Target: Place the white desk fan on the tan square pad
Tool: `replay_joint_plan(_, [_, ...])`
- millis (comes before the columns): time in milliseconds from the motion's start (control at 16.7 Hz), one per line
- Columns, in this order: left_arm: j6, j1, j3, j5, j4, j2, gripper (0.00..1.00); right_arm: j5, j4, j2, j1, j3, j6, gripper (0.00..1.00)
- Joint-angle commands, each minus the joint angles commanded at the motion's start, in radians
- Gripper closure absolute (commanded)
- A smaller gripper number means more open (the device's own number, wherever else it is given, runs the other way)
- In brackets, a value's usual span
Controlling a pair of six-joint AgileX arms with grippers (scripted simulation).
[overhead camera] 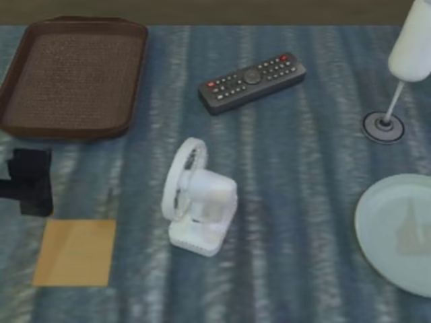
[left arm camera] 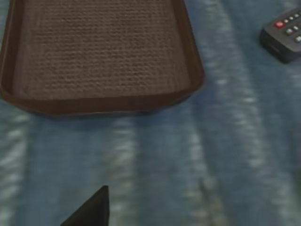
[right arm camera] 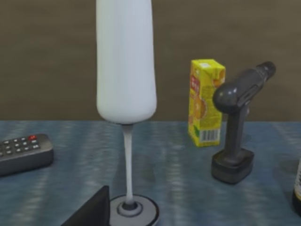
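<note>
The white desk fan (overhead camera: 199,199) stands upright on the blue cloth near the table's middle, its ring grille facing left. The tan square pad (overhead camera: 75,252) lies flat at the front left and nothing is on it. My left gripper (overhead camera: 31,182) hovers at the left edge, just behind the pad and well left of the fan. It is open and holds nothing. One dark finger (left arm camera: 90,211) of it shows in the left wrist view. My right gripper is outside the top view. Only one of its fingers (right arm camera: 95,208) shows in the right wrist view, set wide to one side.
A dark brown tray (overhead camera: 73,75) sits at the back left and a black remote (overhead camera: 252,81) behind the fan. At the right are a white lamp (overhead camera: 408,52) with a round base (overhead camera: 383,126) and a pale plate (overhead camera: 399,230). A juice carton (right arm camera: 205,109) and a drill (right arm camera: 236,126) stand beyond the lamp.
</note>
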Motion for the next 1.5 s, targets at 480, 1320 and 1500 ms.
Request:
replay_joint_plan(480, [-0.096,-0.241,0.794,-0.005,-0.597,0.838,0.0,0.0,0.0,0.0,0.0,0.0,0.0,0.0])
replay_joint_plan(1320, [-0.166,-0.402,1.355,-0.005,-0.983,1.387,0.0,0.0,0.0,0.0,0.0,0.0,0.0,0.0])
replay_joint_plan(1500, [-0.164,-0.398,1.335,-0.005,-0.965,1.384,0.0,0.0,0.0,0.0,0.0,0.0,0.0,0.0])
